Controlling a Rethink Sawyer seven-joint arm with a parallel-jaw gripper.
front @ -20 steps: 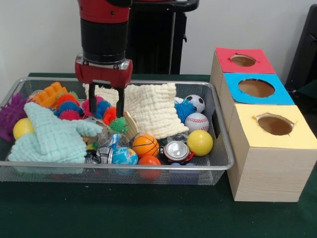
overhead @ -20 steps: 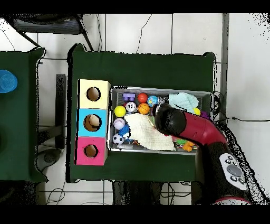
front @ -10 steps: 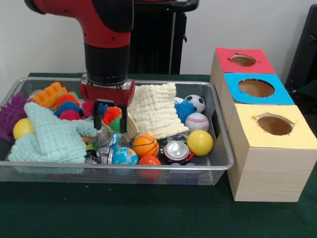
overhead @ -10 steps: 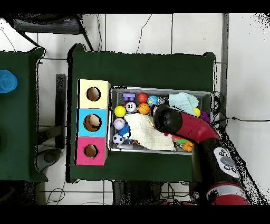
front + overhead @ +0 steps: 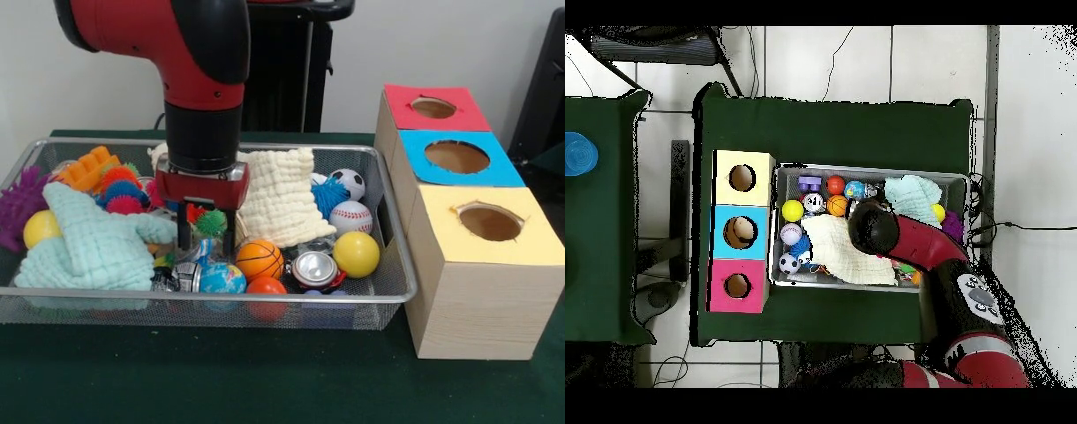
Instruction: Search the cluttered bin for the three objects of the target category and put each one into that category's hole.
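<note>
Jaws stand apart: your gripper [image 5: 206, 241] hangs low in the bin [image 5: 388, 296], apparently straddling a clear bottle [image 5: 196, 257]. Next, close and lift.

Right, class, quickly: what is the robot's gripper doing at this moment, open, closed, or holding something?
Gripper: open, holding nothing, its two fingers down in the basket clutter beside the basketball.
</note>
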